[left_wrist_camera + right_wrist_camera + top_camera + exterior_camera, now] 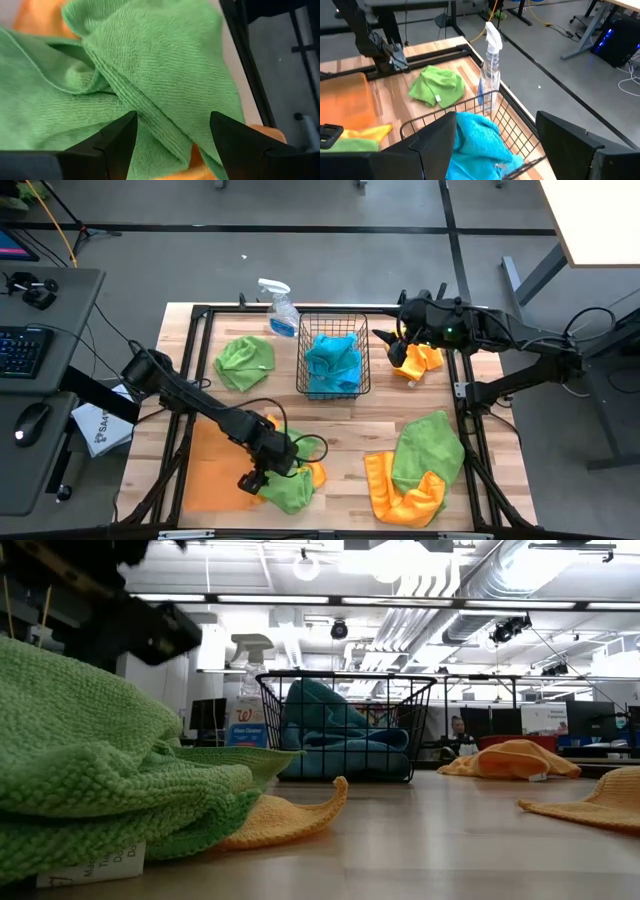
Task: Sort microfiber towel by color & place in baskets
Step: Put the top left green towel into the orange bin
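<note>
The left end effector hangs open directly over the green towel, poised to pinch it; the right end effector, open and empty, waits beside the black basket.

Left arm: stretched low toward the near edge, left gripper pointing down, fingers spread. Right arm: raised at the far side, right gripper fingers parted.

A wooden counter holds a black wire basket, a flat orange tray, a spray bottle, and scattered green towels and orange towels.
</note>
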